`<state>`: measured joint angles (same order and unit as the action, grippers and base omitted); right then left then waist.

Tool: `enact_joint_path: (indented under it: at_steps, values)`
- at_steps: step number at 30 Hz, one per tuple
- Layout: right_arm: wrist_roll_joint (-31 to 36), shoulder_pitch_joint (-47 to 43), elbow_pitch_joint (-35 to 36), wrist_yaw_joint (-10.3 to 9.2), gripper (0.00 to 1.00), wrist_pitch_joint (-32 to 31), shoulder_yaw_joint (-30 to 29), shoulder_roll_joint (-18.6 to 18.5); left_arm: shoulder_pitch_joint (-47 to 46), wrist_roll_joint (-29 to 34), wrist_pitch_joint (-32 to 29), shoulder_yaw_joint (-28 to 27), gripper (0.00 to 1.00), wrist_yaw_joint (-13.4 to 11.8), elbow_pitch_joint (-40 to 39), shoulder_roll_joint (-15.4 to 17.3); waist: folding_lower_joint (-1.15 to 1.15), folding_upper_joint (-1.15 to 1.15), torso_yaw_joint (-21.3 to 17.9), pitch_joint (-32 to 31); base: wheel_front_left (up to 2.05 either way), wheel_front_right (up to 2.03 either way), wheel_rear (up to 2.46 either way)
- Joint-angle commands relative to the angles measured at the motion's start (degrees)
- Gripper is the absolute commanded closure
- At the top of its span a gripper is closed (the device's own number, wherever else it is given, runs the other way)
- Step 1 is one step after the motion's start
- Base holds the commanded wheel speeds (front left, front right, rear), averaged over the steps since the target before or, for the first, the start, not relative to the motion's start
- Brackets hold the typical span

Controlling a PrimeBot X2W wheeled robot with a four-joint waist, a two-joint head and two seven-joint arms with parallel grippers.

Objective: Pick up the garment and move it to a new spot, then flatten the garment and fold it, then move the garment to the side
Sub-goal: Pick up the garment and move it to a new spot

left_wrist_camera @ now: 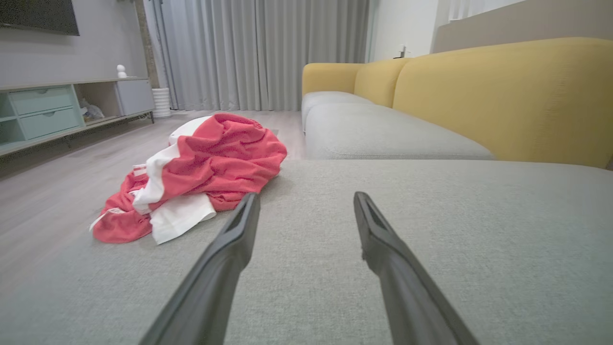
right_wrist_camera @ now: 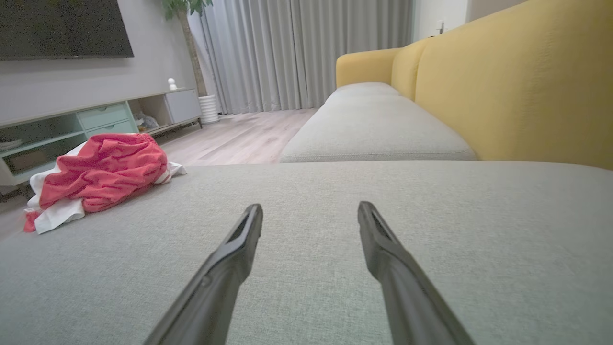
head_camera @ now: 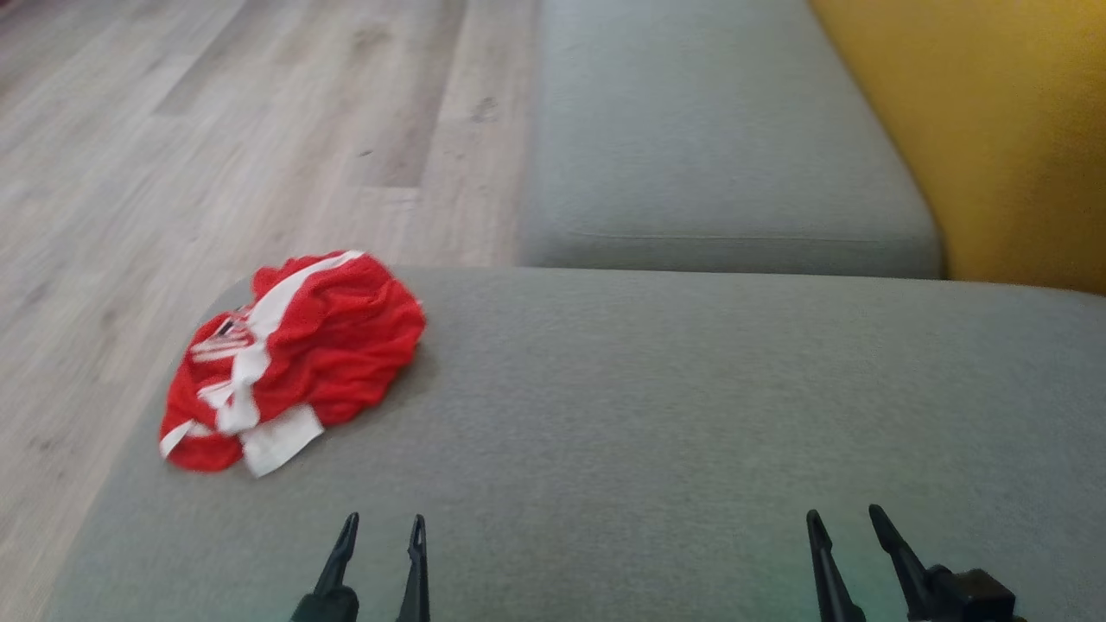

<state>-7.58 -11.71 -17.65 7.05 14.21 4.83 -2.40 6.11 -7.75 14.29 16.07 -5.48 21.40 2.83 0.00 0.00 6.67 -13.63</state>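
Note:
A red garment (head_camera: 302,354) with white stripes and a white band lies crumpled near the left corner of the grey sofa cushion (head_camera: 657,415). In the left wrist view the garment (left_wrist_camera: 215,163) sits just ahead and left of my fingers. From the right wrist the garment (right_wrist_camera: 100,175) shows far to the left. My left gripper (head_camera: 383,527) stands open low over the cushion's front, below and right of the garment, with nothing in it. My right gripper (head_camera: 848,523) is open too, far to the right.
A second grey seat cushion (head_camera: 717,147) lies beyond, with the yellow sofa back (head_camera: 985,130) on the right. Wooden floor (head_camera: 207,138) drops off left of the cushion edge. A TV cabinet (left_wrist_camera: 57,110) and grey curtains (left_wrist_camera: 268,52) stand across the room.

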Motion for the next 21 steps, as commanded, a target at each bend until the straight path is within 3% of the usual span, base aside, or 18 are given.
enact_joint_path:
  at_steps: [1, 11, 21]
  values:
    - [-0.43, 2.58, 1.76, 0.44, 0.00, 0.79, 1.30, -0.48, -4.15, 0.72, 0.71, -2.57, 0.00, 0.08, -1.73, 0.05, 0.00, 0.00, 2.71, 0.84, 0.00, 0.00, 0.00]
    - [-1.46, 5.52, 1.99, 0.44, 0.00, 0.79, 2.65, -0.48, -5.26, 2.86, 0.71, -6.55, 0.00, 0.79, -3.11, 0.17, 0.00, 0.00, 11.27, 4.68, 0.00, 0.00, 0.00]
    - [-0.43, 9.32, 1.05, 0.44, 0.00, 0.79, 3.50, -0.48, -6.25, 4.07, 0.71, -11.88, 0.00, 0.39, -6.72, 0.31, 0.00, 0.00, 15.42, 8.29, 0.00, 0.00, 0.00]
